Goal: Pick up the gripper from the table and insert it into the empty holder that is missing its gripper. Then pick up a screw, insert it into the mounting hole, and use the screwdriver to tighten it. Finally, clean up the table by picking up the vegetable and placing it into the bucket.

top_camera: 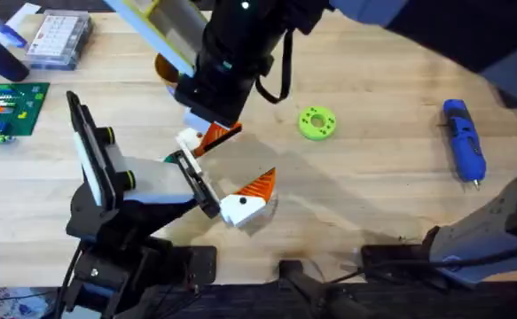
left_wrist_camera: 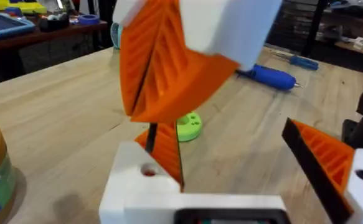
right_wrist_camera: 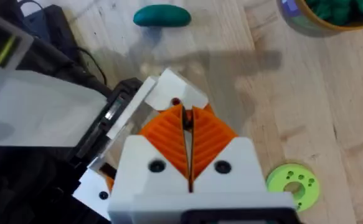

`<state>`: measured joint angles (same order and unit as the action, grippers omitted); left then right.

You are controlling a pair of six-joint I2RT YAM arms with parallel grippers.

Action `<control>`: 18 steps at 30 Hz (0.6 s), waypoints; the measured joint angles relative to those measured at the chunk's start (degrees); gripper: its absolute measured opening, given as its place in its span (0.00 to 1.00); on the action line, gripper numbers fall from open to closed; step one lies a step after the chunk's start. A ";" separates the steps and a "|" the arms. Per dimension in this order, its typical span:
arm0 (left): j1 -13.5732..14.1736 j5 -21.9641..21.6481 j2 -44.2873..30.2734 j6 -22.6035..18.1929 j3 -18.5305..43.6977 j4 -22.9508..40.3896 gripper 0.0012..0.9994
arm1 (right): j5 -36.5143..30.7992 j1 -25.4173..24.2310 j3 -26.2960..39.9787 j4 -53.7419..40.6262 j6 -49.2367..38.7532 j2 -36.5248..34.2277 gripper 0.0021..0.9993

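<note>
The holder [top_camera: 138, 184] is the white-bodied mount on the left arm, with one orange finger [top_camera: 256, 188] fitted at the far end of its rail. My left gripper [left_wrist_camera: 243, 163] is therefore open, its mounts far apart. The right arm reaches across from above. My right gripper [right_wrist_camera: 187, 134] is shut on a screw, above the gripper's white base on the rail. The blue screwdriver [top_camera: 464, 142] lies far right on the table [top_camera: 373, 177]. The green vegetable [right_wrist_camera: 162, 15] lies beside the holder. The bucket [top_camera: 164, 69] is partly under the arm. A screw is at the tips of my right gripper.
A green ring-shaped disc [top_camera: 317, 122] lies mid-table between the holder and the screwdriver. A clear parts box [top_camera: 58, 40] and a green circuit board [top_camera: 5, 111] sit at the far left. Bare wood lies between the disc and the screwdriver.
</note>
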<state>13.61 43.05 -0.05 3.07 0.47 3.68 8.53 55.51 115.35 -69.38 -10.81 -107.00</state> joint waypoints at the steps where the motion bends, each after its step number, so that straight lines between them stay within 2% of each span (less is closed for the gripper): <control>1: 0.02 0.00 0.00 0.00 0.00 0.00 0.99 | 0.08 0.09 0.00 -0.02 0.00 0.00 0.01; 18: 0.00 -0.41 0.02 0.42 0.00 0.02 0.99 | 0.13 1.02 0.00 -0.11 0.02 -1.40 0.01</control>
<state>13.61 42.64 -0.04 3.49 0.47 3.70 8.67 56.53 115.35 -69.49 -10.79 -108.40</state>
